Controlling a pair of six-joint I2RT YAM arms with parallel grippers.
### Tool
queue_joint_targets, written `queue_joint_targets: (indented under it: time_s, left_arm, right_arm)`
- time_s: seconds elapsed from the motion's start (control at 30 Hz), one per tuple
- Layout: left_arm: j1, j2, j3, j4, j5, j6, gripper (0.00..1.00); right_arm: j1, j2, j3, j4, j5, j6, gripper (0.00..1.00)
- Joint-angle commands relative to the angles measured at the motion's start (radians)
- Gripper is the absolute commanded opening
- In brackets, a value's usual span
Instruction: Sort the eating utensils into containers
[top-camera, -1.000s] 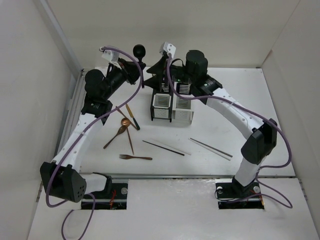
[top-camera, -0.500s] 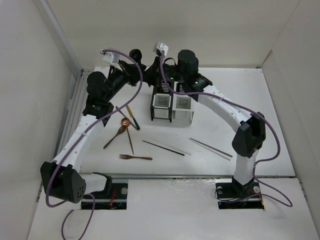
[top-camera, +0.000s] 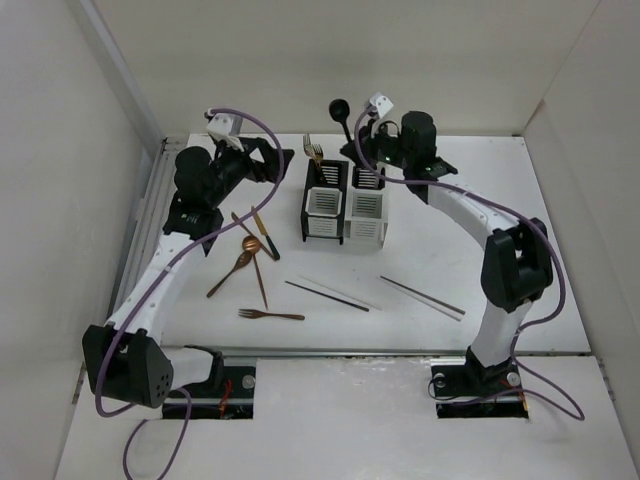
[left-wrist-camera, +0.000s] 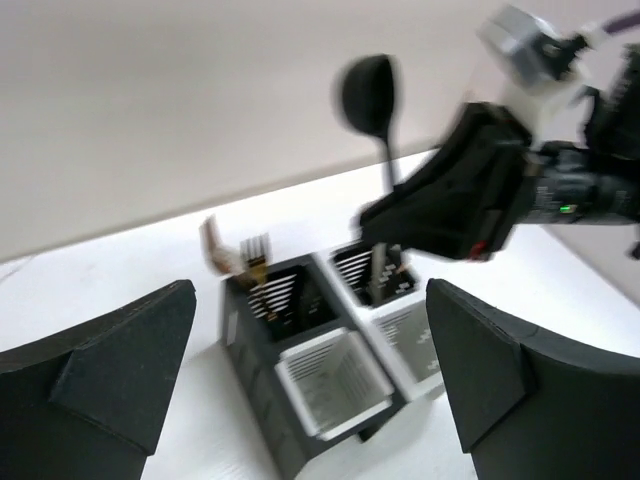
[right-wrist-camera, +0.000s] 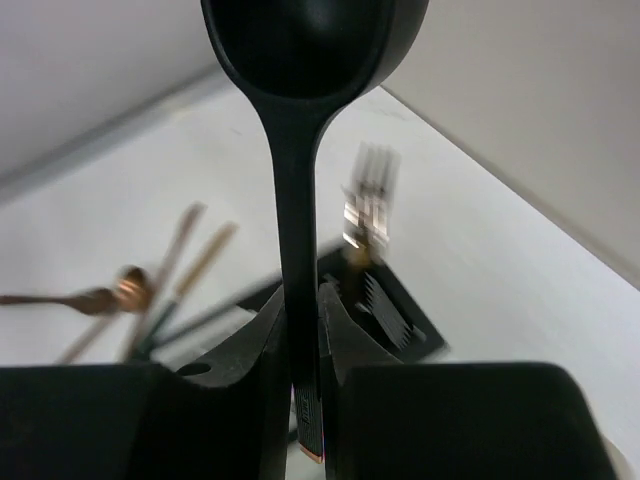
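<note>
**Black spoon clamped above the caddies, left jaws spread wide**

Top view: the right gripper pinches a black spoon by its handle at the caddies' 12 o'clock. A fork stands in the left one. The left gripper sits at 10 o'clock, its jaws unreadable here. Loose utensils lie on the table around 7 o'clock.
Left wrist: its jaws are wide, framing the caddies. The spoon bowl is blurred.
Right wrist: fingers grip the handle and hide most of the caddies. The fork is blurred at 1 o'clock.
</note>
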Motion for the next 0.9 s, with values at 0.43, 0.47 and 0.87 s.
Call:
queue_joint_targets:
  time_s: [0.43,0.47,0.87]
  left_arm:
    - [0.112,-0.116,-0.146,-0.135,-0.159,0.152,1.00]
    - [0.112,-0.116,-0.146,-0.144,-0.174,0.152,1.00]
    - [0.112,-0.085,-0.128,-0.133,-0.206,0.152,1.00]
  right_arm:
    - [-0.110,0.106,-0.208,0.500,0.025,-0.203,0.00]
    - [-0.110,0.129,-0.208,0.500,0.025,-0.203,0.00]
    - [-0.139,0.131,-0.302,0.500,0.036,-0.203,0.06]
